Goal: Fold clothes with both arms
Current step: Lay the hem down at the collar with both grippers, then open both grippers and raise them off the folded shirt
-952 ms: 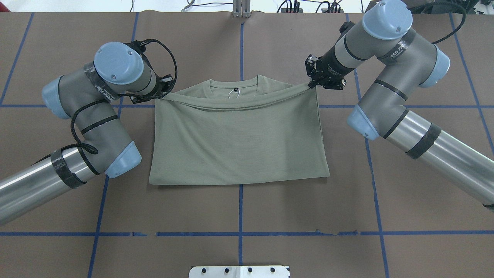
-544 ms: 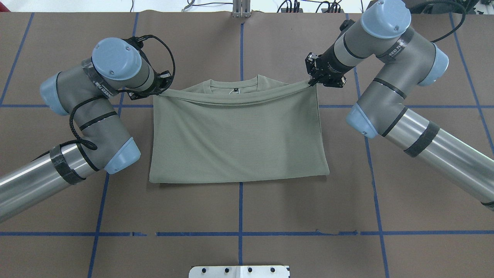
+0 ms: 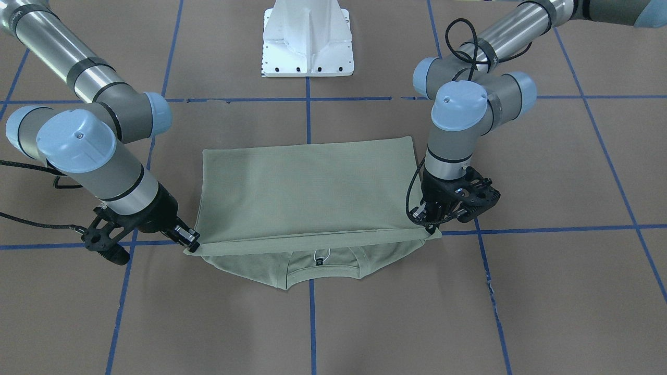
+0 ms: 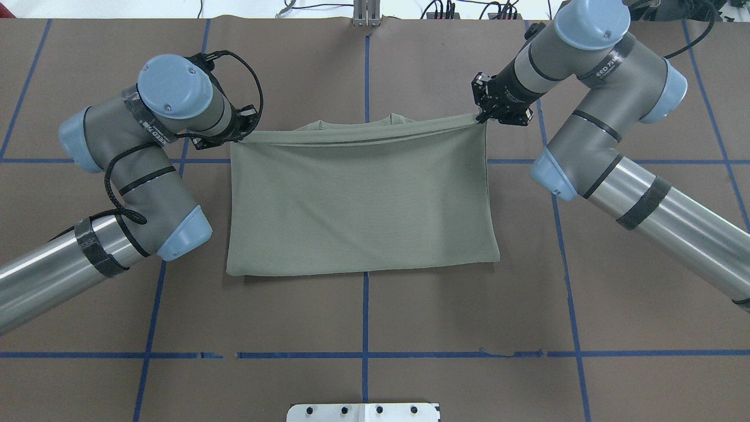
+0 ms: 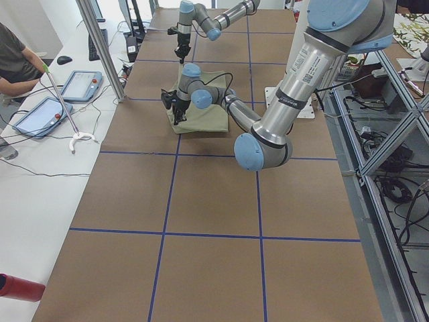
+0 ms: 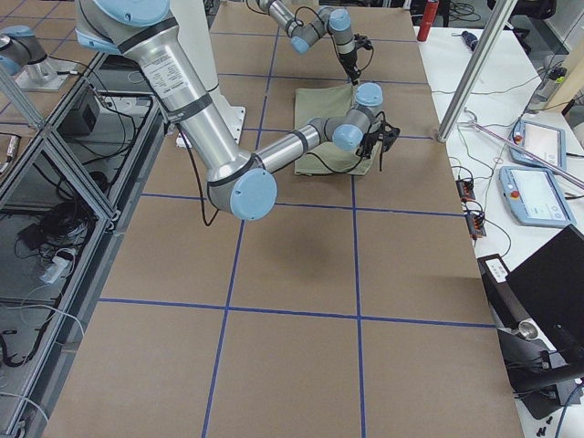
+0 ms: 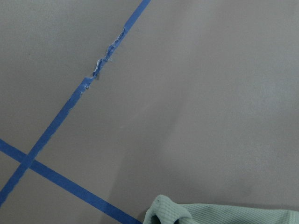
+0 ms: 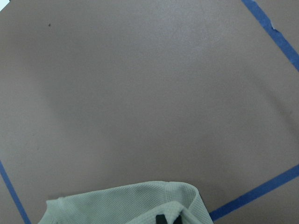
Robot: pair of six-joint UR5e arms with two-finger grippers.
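Green shirt (image 4: pixel 360 205) lying in the middle of the tabletop (image 4: pixel 410 322), bare room all around, left hand (image 4: pixel 239 138) and right hand (image 4: pixel 481 116) each pinching a far corner tight, top edge stretched straight between them

Shirt (image 4: pixel 360 205) at centre of table (image 4: pixel 375 316), doubled in 2 layers; upper layer's far edge spans between left gripper (image 4: pixel 240 136) at its left corner and right gripper (image 4: pixel 481 116) at its right; collar (image 3: pixel 333 272) just beyond that edge; pedestal base (image 4: pixel 363 412) nearside.
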